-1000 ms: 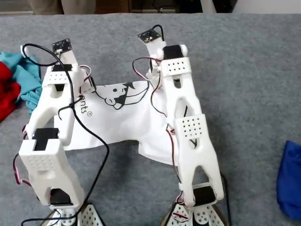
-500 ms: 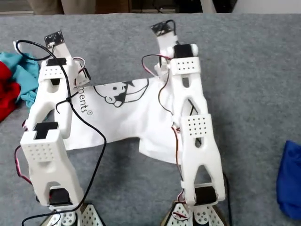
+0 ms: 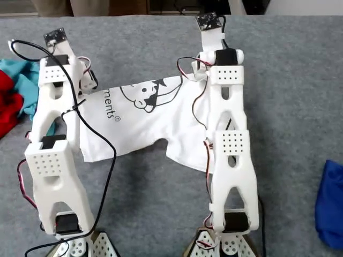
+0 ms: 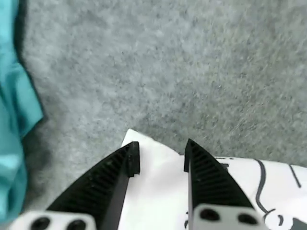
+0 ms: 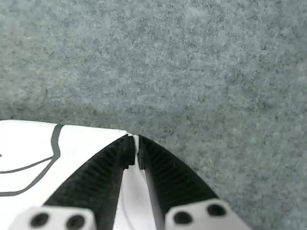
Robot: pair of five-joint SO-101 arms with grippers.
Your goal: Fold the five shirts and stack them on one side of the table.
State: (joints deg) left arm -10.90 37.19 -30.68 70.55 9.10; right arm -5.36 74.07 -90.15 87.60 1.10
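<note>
A white shirt [image 3: 144, 123] with a black printed drawing lies spread on the grey table between my two arms. My right gripper [image 5: 135, 143] is shut on the white shirt's far edge [image 5: 72, 139], its tips pinched together at the hem. My left gripper [image 4: 160, 155] stands open over the shirt's far left corner [image 4: 158, 191], and the white cloth lies flat between its fingers [image 4: 127, 160]. In the high view both arms stretch over the shirt's two far corners and cover its sides.
A teal shirt [image 3: 27, 85] and a red one [image 3: 6, 107] lie bunched at the table's left edge; the teal shirt [image 4: 14, 120] lies close to my left gripper. A blue shirt [image 3: 329, 203] sits at the right edge. Bare grey cloth [image 3: 289, 80] lies beyond.
Both arms have reached farther from their bases, the right one also moving right and the left one left. The white shirt has slid away and to the right with the right gripper.
</note>
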